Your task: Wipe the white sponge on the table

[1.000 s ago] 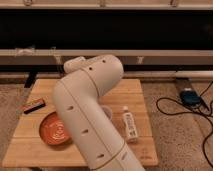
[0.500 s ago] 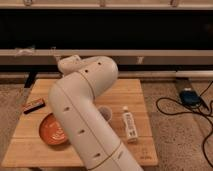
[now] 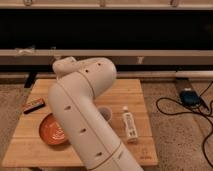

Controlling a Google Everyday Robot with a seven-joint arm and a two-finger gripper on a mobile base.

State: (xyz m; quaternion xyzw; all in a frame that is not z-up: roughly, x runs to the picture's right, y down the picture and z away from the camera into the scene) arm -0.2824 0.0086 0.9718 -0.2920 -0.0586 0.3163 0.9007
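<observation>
My big white arm (image 3: 82,115) fills the middle of the camera view and rises over the light-brown wooden table (image 3: 127,90). My gripper is not in view; it is hidden behind or beyond the arm. A small pale object (image 3: 105,113) peeks out at the arm's right edge on the table top, partly hidden. I cannot tell whether it is the white sponge.
A long white bottle (image 3: 129,123) lies on the table to the right of the arm. An orange-red bowl (image 3: 49,130) sits front left, and a dark red-edged box (image 3: 34,105) lies at the left edge. A blue device (image 3: 189,96) with black cables lies on the floor at right.
The arm's upper joint has swung a little to the left. The things on the table have not moved.
</observation>
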